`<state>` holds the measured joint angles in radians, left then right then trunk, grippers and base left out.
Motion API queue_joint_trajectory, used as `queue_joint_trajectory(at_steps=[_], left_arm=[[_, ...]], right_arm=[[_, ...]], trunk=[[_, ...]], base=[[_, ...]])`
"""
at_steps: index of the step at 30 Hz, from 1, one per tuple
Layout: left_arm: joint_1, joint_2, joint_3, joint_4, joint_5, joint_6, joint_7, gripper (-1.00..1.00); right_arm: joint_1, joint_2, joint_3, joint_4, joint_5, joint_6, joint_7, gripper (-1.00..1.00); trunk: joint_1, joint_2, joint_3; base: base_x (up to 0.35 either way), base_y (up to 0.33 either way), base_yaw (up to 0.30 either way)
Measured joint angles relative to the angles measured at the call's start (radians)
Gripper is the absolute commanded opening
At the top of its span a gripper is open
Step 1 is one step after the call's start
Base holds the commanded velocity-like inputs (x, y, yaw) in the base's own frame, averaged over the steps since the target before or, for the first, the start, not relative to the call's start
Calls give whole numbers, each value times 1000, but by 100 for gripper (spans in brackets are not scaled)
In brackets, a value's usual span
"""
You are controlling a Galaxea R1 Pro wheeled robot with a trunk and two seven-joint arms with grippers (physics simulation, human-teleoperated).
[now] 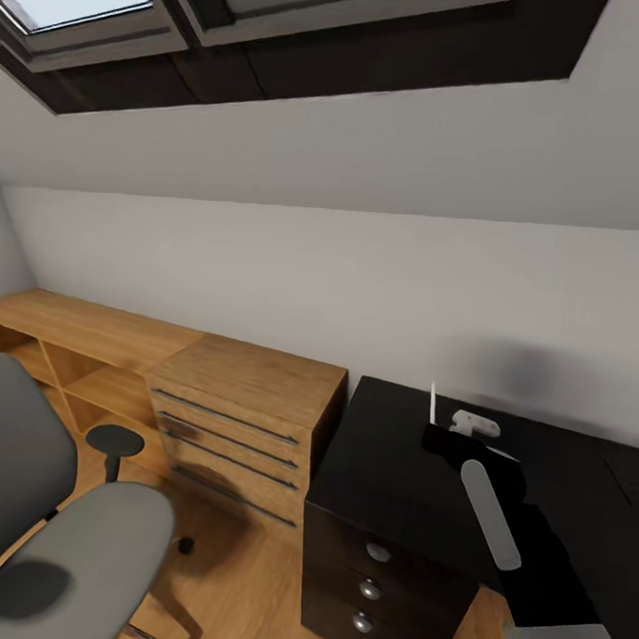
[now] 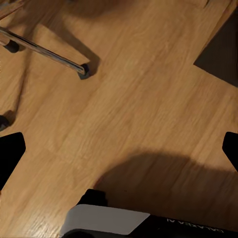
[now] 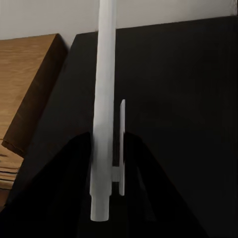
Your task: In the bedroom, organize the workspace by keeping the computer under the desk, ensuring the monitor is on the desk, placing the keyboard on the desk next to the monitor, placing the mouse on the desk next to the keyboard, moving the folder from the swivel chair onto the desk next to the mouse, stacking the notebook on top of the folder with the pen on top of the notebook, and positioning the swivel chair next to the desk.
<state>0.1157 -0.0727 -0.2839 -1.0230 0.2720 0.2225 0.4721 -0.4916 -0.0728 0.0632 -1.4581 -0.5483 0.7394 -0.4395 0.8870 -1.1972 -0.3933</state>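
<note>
While held: slim white pen (image 3: 105, 109) pinched upright between right gripper (image 3: 111, 163) fingers above black-topped bench (image 1: 388, 453).
Left gripper (image 2: 119, 148): fingers spread wide.
Advice: lower gently, release level.

Sloped grey-white wall (image 1: 358, 293) rises to black-framed skylights (image 1: 82, 2) letting in daylight. Light wooden drawer cabinet (image 1: 236, 418) sits against the wall, low open wooden shelving (image 1: 67, 346) alongside, plank floor (image 2: 129, 99) below.

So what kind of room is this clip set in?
Likely an attic bedroom or home office: sloped wall with black-framed skylights, a black desk with drawers, and a grey swivel chair on wood flooring.
</note>
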Motion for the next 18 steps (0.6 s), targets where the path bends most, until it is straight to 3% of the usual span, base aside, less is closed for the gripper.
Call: queue_joint_trajectory(at_steps=[6, 10, 18], left_arm=[[0, 26, 3, 31, 2, -80, 3, 100], [0, 51, 15, 34, 3, -89, 4, 100], [-1, 59, 23, 35, 3, -91, 7, 100]], right_arm=[[0, 0, -5, 0, -2, 0, 0, -100], [0, 1, -7, 1, -1, 0, 0, -100], [0, 1, -7, 1, -2, 1, 0, -100]], trunk=[[0, 0, 0], [1, 0, 0], [0, 0, 0]], base=[[-255, 0, -299], [-325, 0, -299], [-311, -21, -299]])
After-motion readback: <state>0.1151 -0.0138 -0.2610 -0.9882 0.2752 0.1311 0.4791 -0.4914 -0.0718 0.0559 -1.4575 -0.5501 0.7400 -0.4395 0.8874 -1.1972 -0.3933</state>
